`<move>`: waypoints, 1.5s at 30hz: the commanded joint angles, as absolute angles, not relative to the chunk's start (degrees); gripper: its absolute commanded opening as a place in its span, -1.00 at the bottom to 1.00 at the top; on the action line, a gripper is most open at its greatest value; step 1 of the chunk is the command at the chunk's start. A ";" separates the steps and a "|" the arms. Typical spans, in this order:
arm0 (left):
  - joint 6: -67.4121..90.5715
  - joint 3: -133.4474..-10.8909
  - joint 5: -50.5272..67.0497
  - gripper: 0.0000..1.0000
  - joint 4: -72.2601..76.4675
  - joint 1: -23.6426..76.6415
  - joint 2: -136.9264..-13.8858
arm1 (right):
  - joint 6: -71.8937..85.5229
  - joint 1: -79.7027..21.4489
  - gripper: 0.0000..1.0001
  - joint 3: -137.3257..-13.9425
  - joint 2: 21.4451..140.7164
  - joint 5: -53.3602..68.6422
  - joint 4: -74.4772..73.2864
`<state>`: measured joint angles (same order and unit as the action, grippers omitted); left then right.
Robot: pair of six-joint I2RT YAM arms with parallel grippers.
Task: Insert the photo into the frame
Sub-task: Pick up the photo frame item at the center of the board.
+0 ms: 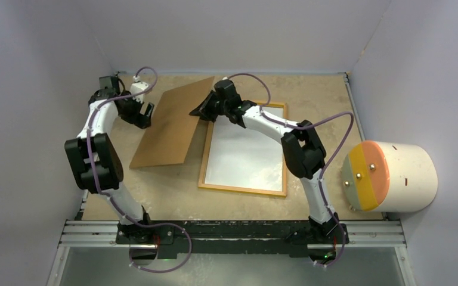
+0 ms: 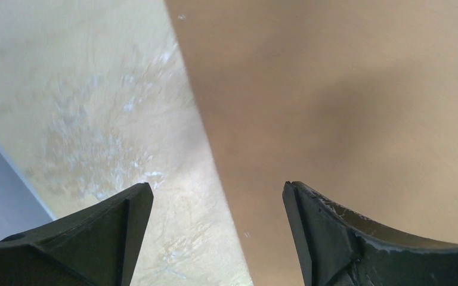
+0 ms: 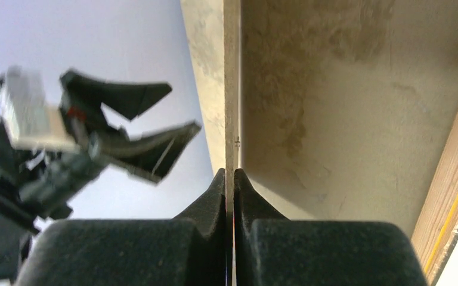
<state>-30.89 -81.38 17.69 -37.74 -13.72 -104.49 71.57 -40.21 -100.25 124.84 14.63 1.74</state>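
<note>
R tool (image 3: 232, 174) clamps edge of brown board (image 1: 170, 122), L tool (image 2: 217, 189) open at its other side, photo (image 1: 244, 155) white-side-up in frame (image 1: 241, 189) on tabletop (image 1: 310, 95).

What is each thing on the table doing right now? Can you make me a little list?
right gripper: shut on the edge of the brown board
left gripper: open, by the board's other side
brown board: held up by its right edge, left of the frame
frame: lying flat on the table
photo: white side up, inside the frame
</note>
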 commanded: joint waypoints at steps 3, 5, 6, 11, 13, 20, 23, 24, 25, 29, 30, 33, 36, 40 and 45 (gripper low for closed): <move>-55.61 -82.93 45.69 0.72 -49.37 -13.69 -89.14 | 79.98 -36.73 -1.00 -106.30 123.10 15.91 3.56; -66.53 -82.25 49.86 0.72 -55.42 -13.71 -84.88 | 84.14 -36.44 -1.00 -104.68 122.32 16.31 5.41; -71.36 -82.15 51.14 0.72 -60.08 -13.69 -82.98 | 86.35 -36.39 -1.00 -103.43 121.81 16.49 6.69; -84.53 -84.12 52.39 0.71 -71.30 -13.63 -78.00 | 93.07 -36.39 -1.00 -99.58 120.03 16.84 10.49; -88.23 -84.54 52.14 0.70 -74.73 -13.62 -77.30 | 95.35 -36.31 -1.00 -98.40 119.59 17.14 11.78; -95.27 -79.21 51.28 0.65 -77.02 -12.37 -71.43 | 101.14 -36.55 -1.00 -97.20 118.91 16.41 17.31; -94.82 -75.46 49.05 0.64 -73.02 -11.40 -68.31 | 102.31 -36.65 -1.00 -96.64 118.26 15.74 18.31; -94.38 -74.44 48.52 0.64 -71.41 -11.35 -67.27 | 102.68 -36.65 -1.00 -96.45 118.13 15.81 18.55; -94.29 -73.65 48.18 0.63 -70.17 -11.34 -66.16 | 102.80 -36.73 -1.00 -96.35 117.93 15.75 18.69; -86.43 -68.93 47.44 0.59 -56.93 -10.74 -62.70 | 103.54 -37.53 -1.00 -96.33 118.12 16.09 19.54; -84.21 -67.44 47.30 0.57 -53.05 -10.73 -61.63 | 103.77 -37.79 -1.00 -96.33 118.14 16.27 19.80; -80.09 -63.46 47.11 0.40 -42.65 -10.51 -59.16 | 104.45 -38.45 -1.00 -95.87 118.21 16.61 20.82; -79.80 -62.78 45.54 0.13 -39.40 -9.80 -59.53 | 104.91 -38.99 -1.00 -95.49 118.02 16.87 21.43; -81.74 -64.01 43.79 -0.29 -40.86 -8.74 -61.46 | 105.37 -39.52 -1.00 -95.36 117.70 17.21 22.00; -79.36 -63.99 42.19 -0.86 -37.51 -8.47 -62.17 | 105.67 -39.77 -0.97 -94.50 117.35 19.57 24.18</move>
<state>-81.54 -63.09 43.48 -44.05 -8.91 -61.52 104.88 -38.54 -94.39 123.96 14.41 15.90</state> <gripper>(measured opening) 0.146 0.012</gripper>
